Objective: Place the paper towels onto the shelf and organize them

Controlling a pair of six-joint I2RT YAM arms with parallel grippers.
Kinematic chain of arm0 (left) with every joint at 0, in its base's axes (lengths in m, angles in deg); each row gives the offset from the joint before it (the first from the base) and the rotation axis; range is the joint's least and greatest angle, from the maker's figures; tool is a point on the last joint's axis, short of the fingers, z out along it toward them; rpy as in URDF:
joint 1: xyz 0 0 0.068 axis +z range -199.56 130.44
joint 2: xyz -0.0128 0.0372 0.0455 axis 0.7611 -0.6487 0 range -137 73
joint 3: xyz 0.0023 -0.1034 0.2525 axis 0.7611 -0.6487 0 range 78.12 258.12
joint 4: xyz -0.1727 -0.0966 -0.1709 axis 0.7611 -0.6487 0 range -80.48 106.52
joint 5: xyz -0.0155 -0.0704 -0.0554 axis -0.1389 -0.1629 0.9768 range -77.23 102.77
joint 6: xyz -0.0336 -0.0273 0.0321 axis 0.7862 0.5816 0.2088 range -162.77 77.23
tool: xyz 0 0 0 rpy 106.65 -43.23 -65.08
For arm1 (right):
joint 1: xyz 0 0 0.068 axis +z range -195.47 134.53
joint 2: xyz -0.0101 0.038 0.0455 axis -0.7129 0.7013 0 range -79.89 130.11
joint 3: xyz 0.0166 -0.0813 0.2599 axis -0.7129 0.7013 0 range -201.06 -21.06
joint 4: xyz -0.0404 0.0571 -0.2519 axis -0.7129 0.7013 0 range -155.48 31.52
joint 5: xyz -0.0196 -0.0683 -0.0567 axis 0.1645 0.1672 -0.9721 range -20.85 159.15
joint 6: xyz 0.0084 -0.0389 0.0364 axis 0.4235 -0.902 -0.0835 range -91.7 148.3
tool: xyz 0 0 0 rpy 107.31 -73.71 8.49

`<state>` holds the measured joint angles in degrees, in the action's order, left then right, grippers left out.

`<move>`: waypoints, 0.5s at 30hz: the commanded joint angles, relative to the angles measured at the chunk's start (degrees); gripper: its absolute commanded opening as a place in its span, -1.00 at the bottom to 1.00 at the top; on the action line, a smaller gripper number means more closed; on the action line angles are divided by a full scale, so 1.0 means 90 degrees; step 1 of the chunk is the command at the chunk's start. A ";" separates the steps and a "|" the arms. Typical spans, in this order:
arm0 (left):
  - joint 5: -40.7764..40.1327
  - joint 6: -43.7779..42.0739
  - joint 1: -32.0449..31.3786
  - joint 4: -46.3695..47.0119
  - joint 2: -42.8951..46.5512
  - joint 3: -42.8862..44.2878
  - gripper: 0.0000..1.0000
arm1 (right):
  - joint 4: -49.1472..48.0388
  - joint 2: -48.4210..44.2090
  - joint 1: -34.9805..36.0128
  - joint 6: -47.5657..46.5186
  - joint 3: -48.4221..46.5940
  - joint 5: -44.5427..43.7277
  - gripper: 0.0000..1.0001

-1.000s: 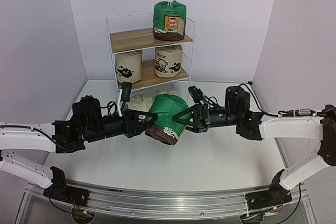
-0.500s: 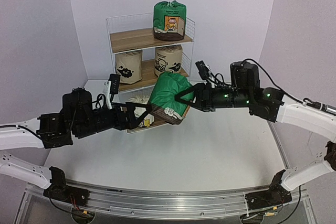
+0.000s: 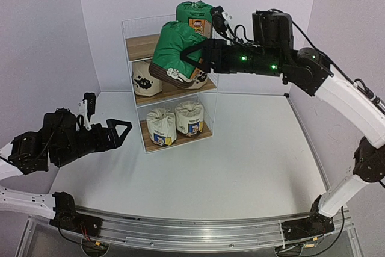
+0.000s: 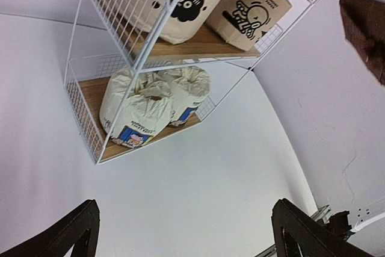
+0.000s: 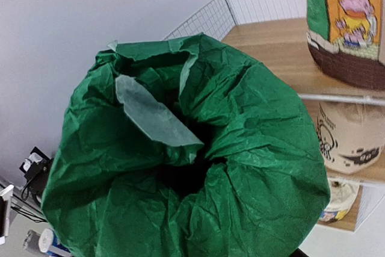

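Note:
My right gripper (image 3: 192,58) is shut on a green paper towel roll (image 3: 175,51), holding it tilted in the air in front of the top board of the shelf (image 3: 139,46). The roll's gathered top (image 5: 186,161) fills the right wrist view and hides the fingers. Another green roll (image 3: 195,15) (image 5: 346,22) stands on the top tier. Two beige rolls (image 3: 145,76) (image 4: 180,4) are on the middle tier, one partly hidden behind the held roll. Two white rolls (image 3: 161,126) (image 4: 138,112) sit on the bottom board. My left gripper (image 3: 122,133) (image 4: 186,239) hangs open and empty, left of the shelf.
The shelf's white wire mesh side (image 4: 108,46) faces my left gripper. The white table (image 3: 240,161) stretches in front of and to the right of the shelf. Lilac walls close in behind and on both sides.
The left gripper let go of the green roll, opened wide and drew back to the left. The right arm carried the roll up to top-tier height.

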<state>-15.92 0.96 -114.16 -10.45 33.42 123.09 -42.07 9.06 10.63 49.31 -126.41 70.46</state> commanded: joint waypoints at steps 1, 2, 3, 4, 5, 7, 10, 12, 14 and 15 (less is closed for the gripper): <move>-0.0365 0.0415 -0.0019 -0.0808 0.0296 0.0023 0.99 | -0.0033 0.0748 0.0126 -0.0867 -0.1311 -0.0767 -0.64; -0.0351 0.0428 -0.0017 -0.0817 0.0305 0.0020 0.99 | -0.0037 0.0925 0.0127 -0.0959 -0.1582 -0.0880 -0.63; -0.0323 0.0435 -0.0016 -0.0808 0.0308 0.0006 0.99 | -0.0044 0.1110 0.0129 -0.1043 -0.1855 -0.0991 -0.63; -0.0276 0.0421 -0.0018 -0.0763 0.0307 -0.0033 0.99 | -0.0052 0.1286 0.0133 -0.1114 -0.2091 -0.1057 -0.63; -0.0229 0.0384 -0.0013 -0.0691 0.0306 -0.0078 0.99 | -0.0056 0.1460 0.0132 -0.1178 -0.2325 -0.1101 -0.63; -0.0149 0.0364 -0.0019 -0.0567 0.0281 -0.0178 0.99 | -0.0072 0.1802 0.0127 -0.1281 -0.2767 -0.1205 -0.63; 0.0040 0.0329 -0.0019 -0.0396 0.0238 -0.0280 0.99 | -0.0091 0.2285 0.0130 -0.1448 -0.3372 -0.1513 -0.62; 0.0129 0.0328 -0.0018 -0.0305 0.0213 -0.0350 0.99 | -0.0104 0.2567 0.0128 -0.1485 -0.3790 -0.1833 -0.60; 0.0171 0.0352 -0.0020 -0.0245 0.0194 -0.0418 0.99 | -0.0119 0.2848 0.0129 -0.1486 -0.4130 -0.2236 -0.59; 0.0171 0.0369 -0.0020 -0.0224 0.0189 -0.0454 0.99 | -0.0129 0.2946 0.0127 -0.1433 -0.4218 -0.2460 -0.57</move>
<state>-15.58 3.77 -114.16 -15.05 34.44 119.98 -38.79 32.85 11.78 37.83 -157.42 57.62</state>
